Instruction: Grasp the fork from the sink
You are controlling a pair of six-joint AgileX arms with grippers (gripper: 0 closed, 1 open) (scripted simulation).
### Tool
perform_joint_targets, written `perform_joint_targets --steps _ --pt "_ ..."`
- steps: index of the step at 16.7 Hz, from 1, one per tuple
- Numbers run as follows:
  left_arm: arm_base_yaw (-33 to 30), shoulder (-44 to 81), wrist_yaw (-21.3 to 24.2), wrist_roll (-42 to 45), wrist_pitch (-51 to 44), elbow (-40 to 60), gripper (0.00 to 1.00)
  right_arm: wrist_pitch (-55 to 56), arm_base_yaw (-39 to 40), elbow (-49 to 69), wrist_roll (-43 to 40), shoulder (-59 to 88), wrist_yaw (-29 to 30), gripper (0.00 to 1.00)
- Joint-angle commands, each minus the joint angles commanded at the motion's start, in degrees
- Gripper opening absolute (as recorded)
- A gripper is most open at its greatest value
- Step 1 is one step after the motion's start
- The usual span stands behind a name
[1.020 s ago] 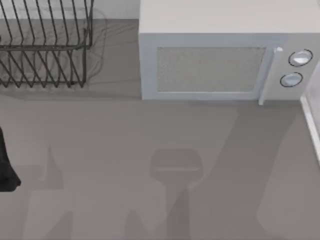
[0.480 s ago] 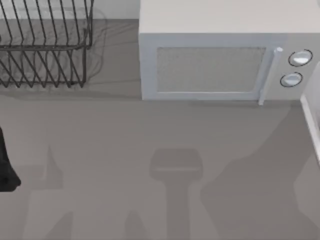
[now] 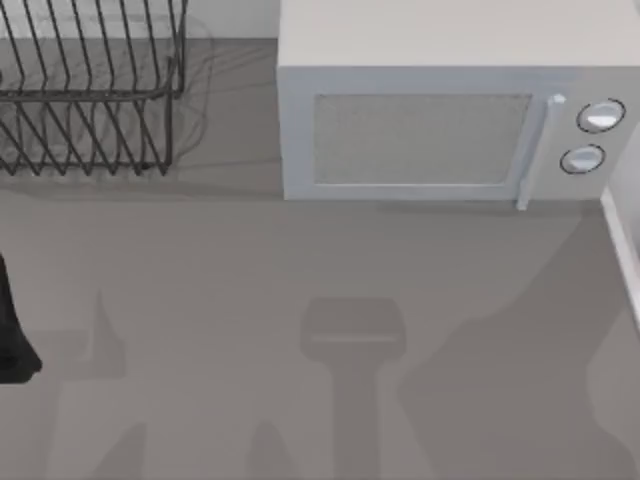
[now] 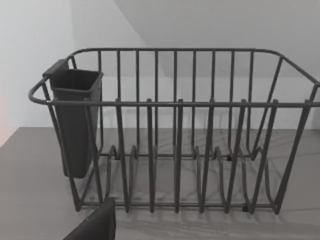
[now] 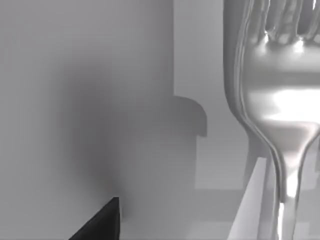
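Top view: a grey tabletop [image 3: 250,260] seen from above. A dark wire dish rack [image 3: 90,90] stands at the far left corner. A white microwave [image 3: 440,100] sits along the far edge toward the right, its door shut, with two round knobs [image 3: 592,137] at its right end. A black part of the left arm [image 3: 12,330] shows at the left edge. Arm shadows fall across the near half of the tabletop.

Left wrist view: the dish rack [image 4: 175,135] stands upright on the tabletop against a pale wall, with a dark cutlery cup [image 4: 75,120] hung on one end. A black corner of the left tool [image 4: 97,227] shows in front of the rack; whether its fingers are apart or together cannot be told.

Right wrist view: the fork [image 5: 275,100], shiny silver, is very close to the camera, over pale grey surfaces. A black corner of the right tool [image 5: 102,222] shows beside it; whether that tool is apart, together or clamped on the fork cannot be told.
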Motion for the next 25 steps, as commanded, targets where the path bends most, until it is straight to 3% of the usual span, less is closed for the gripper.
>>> perform_joint_targets --steps 11,21,25 --pt "0.00 0.00 0.00 0.00 0.00 0.00 1.00 0.00 0.00 0.00 0.00 0.00 0.00 0.02" --pt "0.00 0.00 0.00 0.00 0.00 0.00 1.00 -0.84 0.19 0.71 0.62 -2.60 -0.71 0.00" --pt "0.00 0.00 0.00 0.00 0.00 0.00 1.00 -6.92 0.13 5.36 0.55 -3.88 -0.73 0.00"
